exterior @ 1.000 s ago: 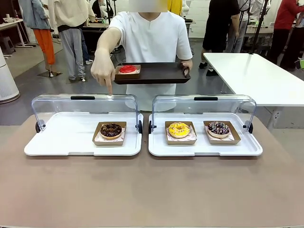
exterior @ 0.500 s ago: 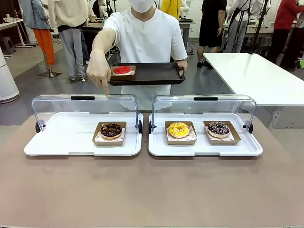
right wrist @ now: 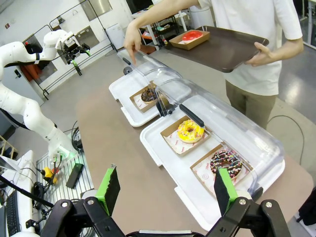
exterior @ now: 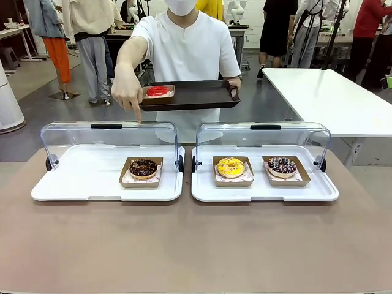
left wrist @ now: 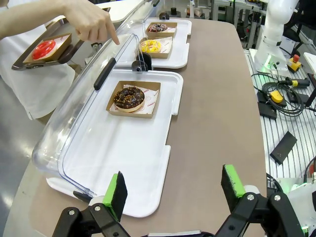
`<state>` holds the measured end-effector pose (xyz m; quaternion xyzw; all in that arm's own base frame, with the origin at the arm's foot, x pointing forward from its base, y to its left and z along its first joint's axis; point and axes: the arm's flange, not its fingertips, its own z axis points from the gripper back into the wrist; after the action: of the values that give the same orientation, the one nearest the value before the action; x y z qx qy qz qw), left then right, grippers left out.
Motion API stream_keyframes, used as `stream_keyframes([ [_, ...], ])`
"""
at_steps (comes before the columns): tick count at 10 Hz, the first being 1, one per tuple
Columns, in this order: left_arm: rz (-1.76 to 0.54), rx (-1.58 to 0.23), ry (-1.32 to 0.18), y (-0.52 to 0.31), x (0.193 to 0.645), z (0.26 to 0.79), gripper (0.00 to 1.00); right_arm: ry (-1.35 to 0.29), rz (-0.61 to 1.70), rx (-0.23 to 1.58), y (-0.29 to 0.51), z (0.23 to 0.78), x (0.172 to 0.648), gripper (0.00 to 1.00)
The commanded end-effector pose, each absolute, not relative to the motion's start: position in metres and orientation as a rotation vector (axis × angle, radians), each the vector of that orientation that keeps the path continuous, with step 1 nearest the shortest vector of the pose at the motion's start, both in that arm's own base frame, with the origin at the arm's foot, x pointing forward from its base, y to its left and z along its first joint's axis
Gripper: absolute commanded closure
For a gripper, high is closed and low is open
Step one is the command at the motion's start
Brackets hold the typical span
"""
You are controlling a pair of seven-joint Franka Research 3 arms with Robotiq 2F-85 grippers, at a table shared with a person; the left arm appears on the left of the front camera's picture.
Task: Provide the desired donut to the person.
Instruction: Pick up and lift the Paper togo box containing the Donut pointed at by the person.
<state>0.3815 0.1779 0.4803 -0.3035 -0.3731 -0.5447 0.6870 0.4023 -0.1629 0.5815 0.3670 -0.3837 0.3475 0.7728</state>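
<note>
Hand points at chocolate donut, 9 o'clock of yellow donut; left gripper and right gripper both gape empty; left should grasp box sides, clearing lid

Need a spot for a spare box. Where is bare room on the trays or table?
Left white tray: bare left of the chocolate donut. Table: bare in front of both trays. Dark tray: bare beside the red donut. Crowded: right white tray, two boxes.

White side table, grey floor beyond
</note>
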Motion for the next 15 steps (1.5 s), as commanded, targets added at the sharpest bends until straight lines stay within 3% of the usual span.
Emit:
stream_keyframes([
  [1, -1.217, -0.671, -0.841, 0.178, 0.382, 0.481, 0.0, -0.829, 0.755, 0.797, -0.161, 0.581, 0.402, 0.0],
  [2, -1.22, -0.68, -0.835, 0.178, 0.381, 0.48, 0.0, -0.829, 0.755, 0.797, -0.161, 0.581, 0.402, 0.0],
  [4, -1.377, -0.55, -0.826, 0.138, 0.379, 0.53, 0.0, -0.829, 0.755, 0.797, -0.161, 0.581, 0.402, 0.0],
  [7, -1.581, -0.394, -0.642, 0.055, 0.388, 0.562, 0.0, -0.829, 0.755, 0.797, -0.161, 0.581, 0.402, 0.0],
  [11, -1.783, -0.111, -0.36, -0.069, 0.383, 0.544, 0.0, -0.829, 0.755, 0.797, -0.161, 0.581, 0.402, 0.0],
  [15, -1.82, -0.001, -0.184, -0.15, 0.41, 0.484, 0.0, -0.829, 0.755, 0.797, -0.161, 0.581, 0.402, 0.0],
])
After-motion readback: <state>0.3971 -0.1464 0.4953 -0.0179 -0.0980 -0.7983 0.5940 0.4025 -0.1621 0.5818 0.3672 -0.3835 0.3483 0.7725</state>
